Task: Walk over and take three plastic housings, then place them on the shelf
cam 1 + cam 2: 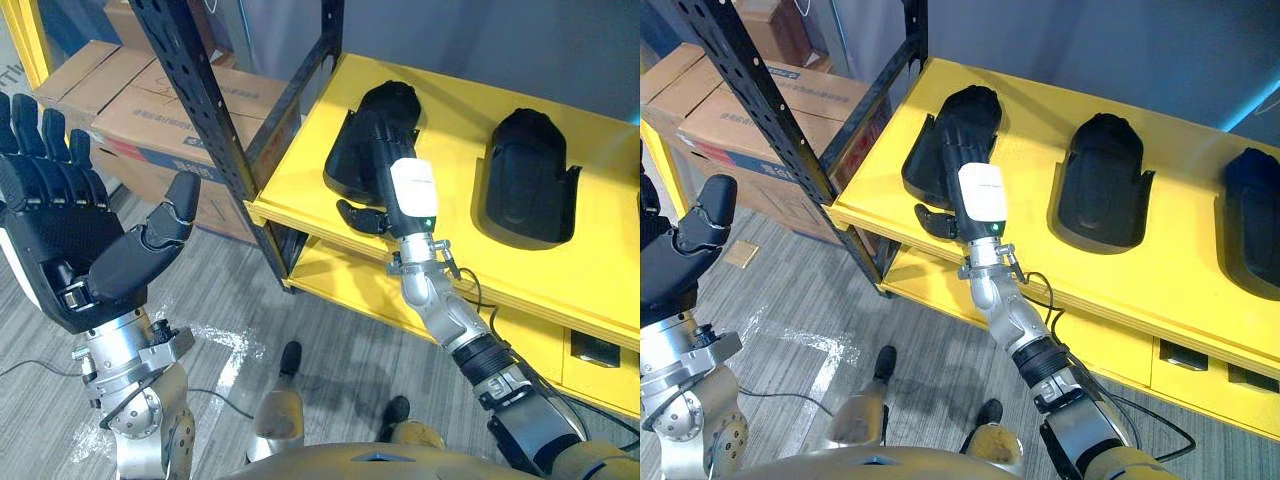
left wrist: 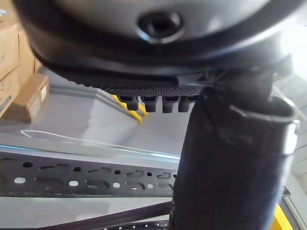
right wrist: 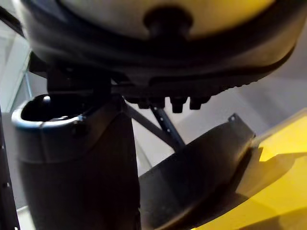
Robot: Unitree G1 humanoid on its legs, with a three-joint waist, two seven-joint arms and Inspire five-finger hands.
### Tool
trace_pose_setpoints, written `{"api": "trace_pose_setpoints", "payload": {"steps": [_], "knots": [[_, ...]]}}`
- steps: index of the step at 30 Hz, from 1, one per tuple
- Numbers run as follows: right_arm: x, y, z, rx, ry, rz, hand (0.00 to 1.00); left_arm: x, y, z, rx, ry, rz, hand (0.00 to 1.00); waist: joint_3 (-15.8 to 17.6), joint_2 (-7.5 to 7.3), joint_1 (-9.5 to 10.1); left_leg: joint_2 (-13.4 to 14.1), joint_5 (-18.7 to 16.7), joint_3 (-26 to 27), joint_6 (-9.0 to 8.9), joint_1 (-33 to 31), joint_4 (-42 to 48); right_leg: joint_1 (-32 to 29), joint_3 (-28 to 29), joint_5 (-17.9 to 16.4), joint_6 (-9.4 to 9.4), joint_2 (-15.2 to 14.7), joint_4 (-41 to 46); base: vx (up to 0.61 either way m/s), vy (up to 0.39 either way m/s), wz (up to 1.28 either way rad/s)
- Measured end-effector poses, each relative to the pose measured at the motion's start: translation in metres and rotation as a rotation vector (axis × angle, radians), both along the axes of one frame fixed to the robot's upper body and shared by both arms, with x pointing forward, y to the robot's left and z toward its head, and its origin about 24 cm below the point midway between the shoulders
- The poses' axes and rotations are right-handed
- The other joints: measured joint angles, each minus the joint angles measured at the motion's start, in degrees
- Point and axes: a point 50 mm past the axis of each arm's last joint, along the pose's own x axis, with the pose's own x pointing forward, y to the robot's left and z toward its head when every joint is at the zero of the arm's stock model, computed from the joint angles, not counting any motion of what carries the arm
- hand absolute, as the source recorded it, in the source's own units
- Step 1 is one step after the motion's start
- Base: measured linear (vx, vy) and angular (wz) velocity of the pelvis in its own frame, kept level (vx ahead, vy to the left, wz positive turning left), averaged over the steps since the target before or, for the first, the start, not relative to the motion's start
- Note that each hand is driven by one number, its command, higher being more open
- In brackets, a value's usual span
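In the left eye view the dark left hand (image 1: 60, 240) is raised at the left edge, fingers straight and empty, while at upper centre the right hand (image 1: 388, 135) lies flat, fingers stretched out, on the leftmost black moulded plastic housing (image 1: 343, 155) on the yellow shelf board (image 1: 300, 185). The right eye view adds a second black housing (image 1: 1100, 185) at centre and a third black housing (image 1: 1252, 220) at the right edge, apart on that board. In the left wrist view a black perforated beam (image 2: 72, 175) crosses the lower frame; in the right wrist view the leftmost housing sits low, under the fingers.
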Motion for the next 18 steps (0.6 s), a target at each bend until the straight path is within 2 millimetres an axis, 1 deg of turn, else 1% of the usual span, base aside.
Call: {"api": "trace_pose_setpoints", "payload": {"steps": [4, 9, 15, 18], "knots": [[0.005, -0.004, 0.006, -0.022, -0.019, -0.005, 1.00, 0.000, 0.000, 0.000, -0.002, 0.000, -0.010, 1.00, 0.32, 0.29, 0.08, -0.23, 0.20, -0.04, 0.18, -0.37, 0.00, -0.50, 0.00, 0.03, 0.01, -0.28, 0.42, -0.01, -0.008, 0.00], [0.006, -0.006, 0.006, -0.006, -0.010, -0.015, 1.00, 0.004, 0.002, -0.008, -0.012, 0.040, -0.012, 1.00, 0.36, 0.36, 0.15, -0.47, 0.71, -0.04, 0.42, -0.35, 0.00, -0.48, 0.01, 0.10, -0.04, -0.50, 0.50, 0.00, -0.007, 0.00], [0.007, -0.010, 0.006, 0.005, -0.002, -0.045, 1.00, 0.006, -0.001, -0.010, -0.018, 0.059, -0.024, 1.00, 0.45, 0.54, 0.61, -0.47, 0.61, -0.04, 0.57, -0.28, 0.00, -0.48, 0.01, 0.19, -0.15, -0.56, 0.74, -0.03, -0.029, 0.00], [0.008, -0.012, 0.006, 0.005, 0.002, -0.055, 1.00, 0.006, -0.002, -0.012, -0.030, 0.065, -0.024, 1.00, 0.50, 0.62, 0.70, -0.48, 0.42, -0.04, 0.37, -0.21, -0.01, -0.57, 0.06, -0.01, 0.05, -0.65, 1.13, -0.01, -0.012, 0.00]]}}
